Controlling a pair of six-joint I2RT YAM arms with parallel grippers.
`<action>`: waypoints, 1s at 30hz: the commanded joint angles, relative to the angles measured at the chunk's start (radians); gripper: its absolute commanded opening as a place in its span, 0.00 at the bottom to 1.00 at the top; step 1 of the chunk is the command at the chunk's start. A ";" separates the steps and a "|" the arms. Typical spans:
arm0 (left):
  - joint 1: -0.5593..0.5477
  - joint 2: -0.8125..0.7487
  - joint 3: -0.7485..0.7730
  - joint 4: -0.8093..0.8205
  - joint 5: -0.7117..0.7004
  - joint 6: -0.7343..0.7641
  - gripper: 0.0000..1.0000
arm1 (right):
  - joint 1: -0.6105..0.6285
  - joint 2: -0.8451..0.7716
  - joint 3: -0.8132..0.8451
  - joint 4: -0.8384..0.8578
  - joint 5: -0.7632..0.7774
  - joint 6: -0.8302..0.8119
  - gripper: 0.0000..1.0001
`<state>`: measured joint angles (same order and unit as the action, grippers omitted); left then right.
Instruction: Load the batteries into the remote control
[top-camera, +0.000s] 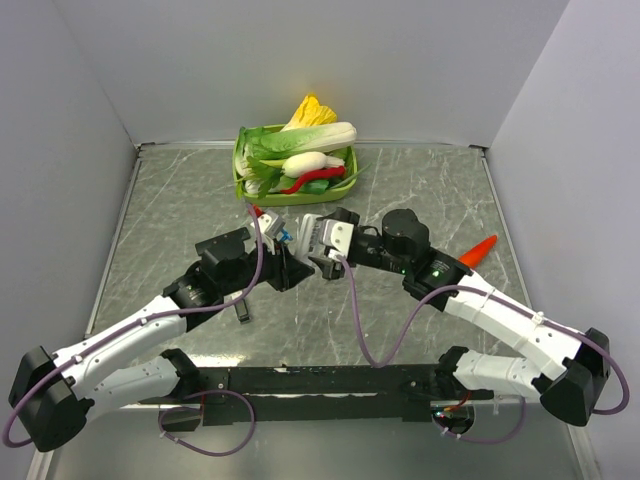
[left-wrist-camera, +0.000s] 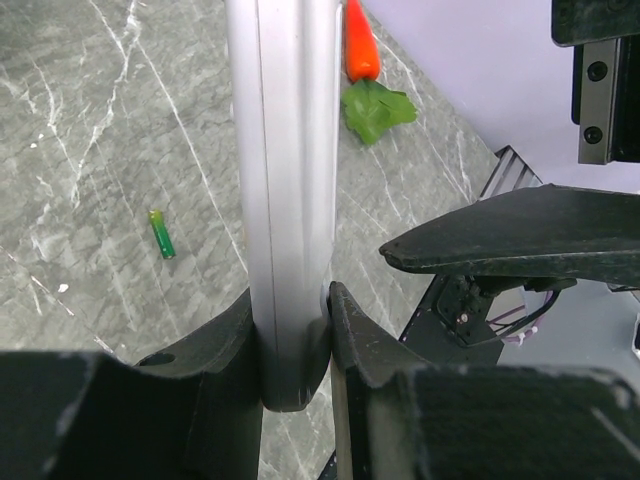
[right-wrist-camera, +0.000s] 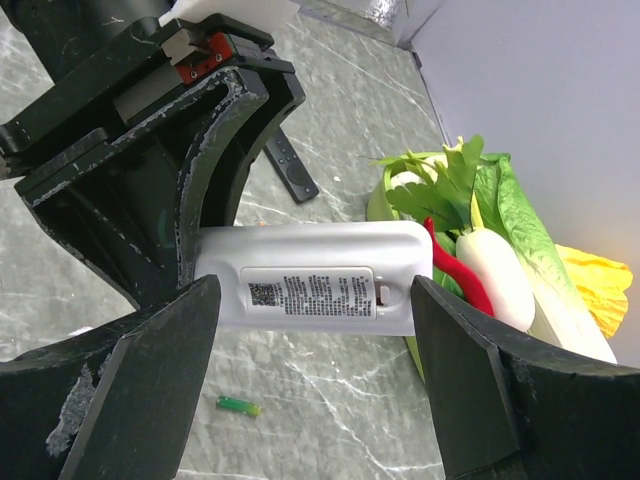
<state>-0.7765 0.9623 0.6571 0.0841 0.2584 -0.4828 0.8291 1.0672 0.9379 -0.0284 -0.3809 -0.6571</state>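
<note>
My left gripper (left-wrist-camera: 292, 320) is shut on one end of a long white remote control (left-wrist-camera: 285, 180) and holds it above the table. The right wrist view shows the remote's back (right-wrist-camera: 310, 285), with a labelled battery cover that is closed. My right gripper (right-wrist-camera: 312, 335) is open, with one finger off each end of the remote. I cannot tell whether the fingers touch it. A small green battery (right-wrist-camera: 238, 405) lies on the table below; it also shows in the left wrist view (left-wrist-camera: 161, 233). In the top view both grippers meet mid-table, left (top-camera: 290, 262) and right (top-camera: 318, 252). Red and blue batteries are not clearly visible.
A black remote (right-wrist-camera: 290, 170) (top-camera: 240, 312) lies on the table near the left arm. A green basket (top-camera: 240, 175) of toy vegetables, with a red chilli (right-wrist-camera: 455, 265), stands at the back. A toy carrot (top-camera: 480, 250) lies to the right. Grey walls enclose the table.
</note>
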 joint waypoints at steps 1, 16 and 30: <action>-0.003 -0.039 0.053 0.023 0.002 0.015 0.01 | 0.008 0.016 0.058 0.001 -0.003 -0.009 0.84; -0.003 -0.036 0.075 0.006 -0.002 -0.007 0.01 | 0.021 0.011 0.044 -0.057 -0.004 0.017 0.79; -0.004 -0.045 0.082 -0.001 0.016 0.009 0.01 | 0.033 0.045 0.078 -0.047 0.040 0.004 0.80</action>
<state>-0.7753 0.9440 0.6754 0.0170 0.2420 -0.4911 0.8486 1.0981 0.9695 -0.0822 -0.3664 -0.6521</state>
